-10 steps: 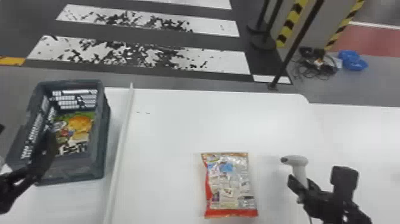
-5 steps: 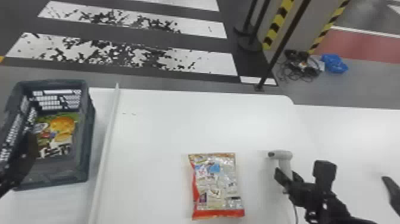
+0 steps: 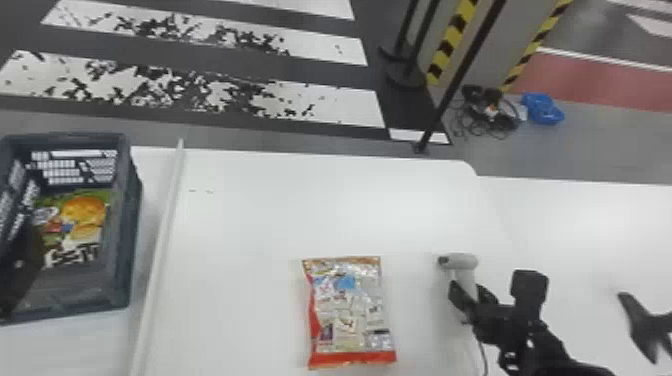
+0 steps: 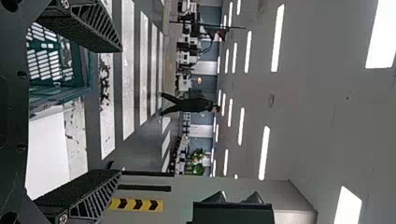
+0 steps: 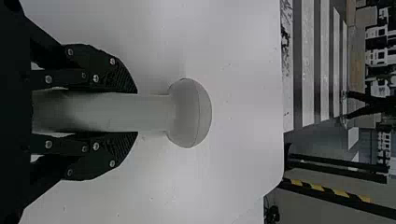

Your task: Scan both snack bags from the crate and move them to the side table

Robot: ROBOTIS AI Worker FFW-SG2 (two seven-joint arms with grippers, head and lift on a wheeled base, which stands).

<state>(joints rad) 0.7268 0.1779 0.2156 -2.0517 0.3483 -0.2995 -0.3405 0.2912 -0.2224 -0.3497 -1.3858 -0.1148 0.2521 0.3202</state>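
Snack bag flat on white table, head view, between crate and scanner; probably light, slippery, crushable: pinch a sealed end. Second bag lies inside crate. Left wrist view: left gripper released, empty. Right wrist view: right gripper clenched round scanner's handle.

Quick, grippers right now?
Left gripper: open, fingers wide apart, nothing between them.
Right gripper: closed on the handle of the scanner, one finger on either side.
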